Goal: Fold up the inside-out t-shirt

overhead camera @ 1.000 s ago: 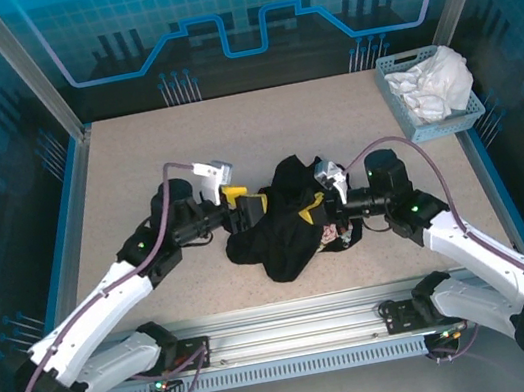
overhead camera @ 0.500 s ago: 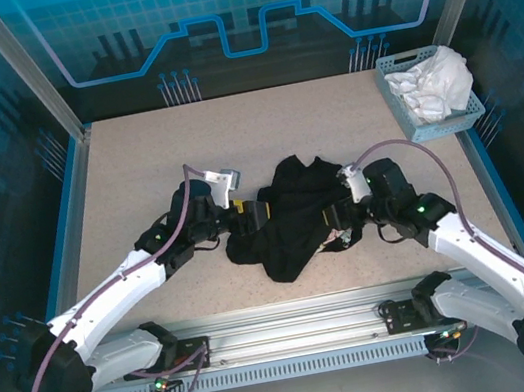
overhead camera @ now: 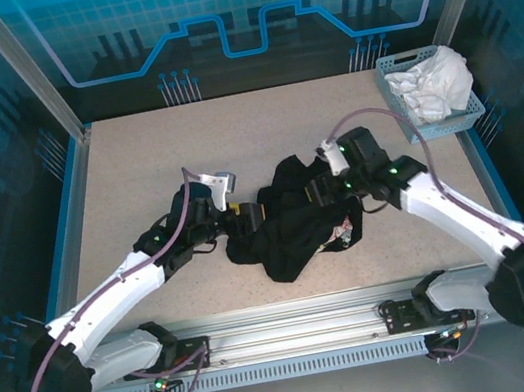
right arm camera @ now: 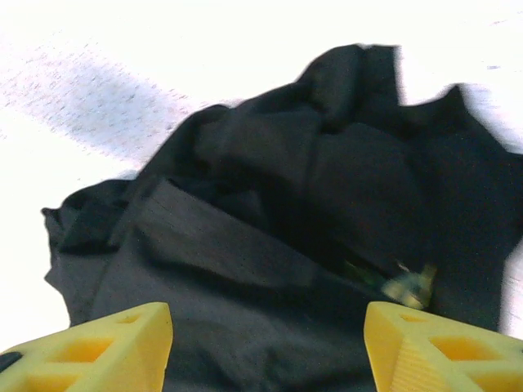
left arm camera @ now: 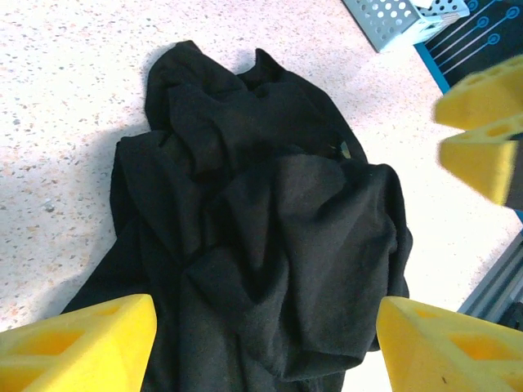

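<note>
The inside-out t-shirt [overhead camera: 282, 223] lies as a crumpled black heap at the table's middle front, with a bit of red-and-white print [overhead camera: 340, 234] at its right edge. My left gripper [overhead camera: 246, 217] is at the heap's left side, open, with its yellow fingers [left arm camera: 90, 339] spread over the black cloth [left arm camera: 270, 220] and gripping nothing. My right gripper [overhead camera: 327, 191] hovers over the heap's right side, open too. Its fingers [right arm camera: 425, 347] straddle the folds of the t-shirt [right arm camera: 310, 196] without pinching them. The right gripper's yellow fingers [left arm camera: 482, 122] also show at the right edge of the left wrist view.
A pale blue perforated basket [overhead camera: 407, 109] holding a white cloth [overhead camera: 439, 78] stands at the back right corner; its corner [left arm camera: 392, 20] shows in the left wrist view. Bare speckled tabletop [overhead camera: 163, 152] surrounds the heap. A metal rail [overhead camera: 297, 337] runs along the near edge.
My right gripper has opened and its arm has swung towards the back. The left gripper has dropped a little closer to the heap, still open.
</note>
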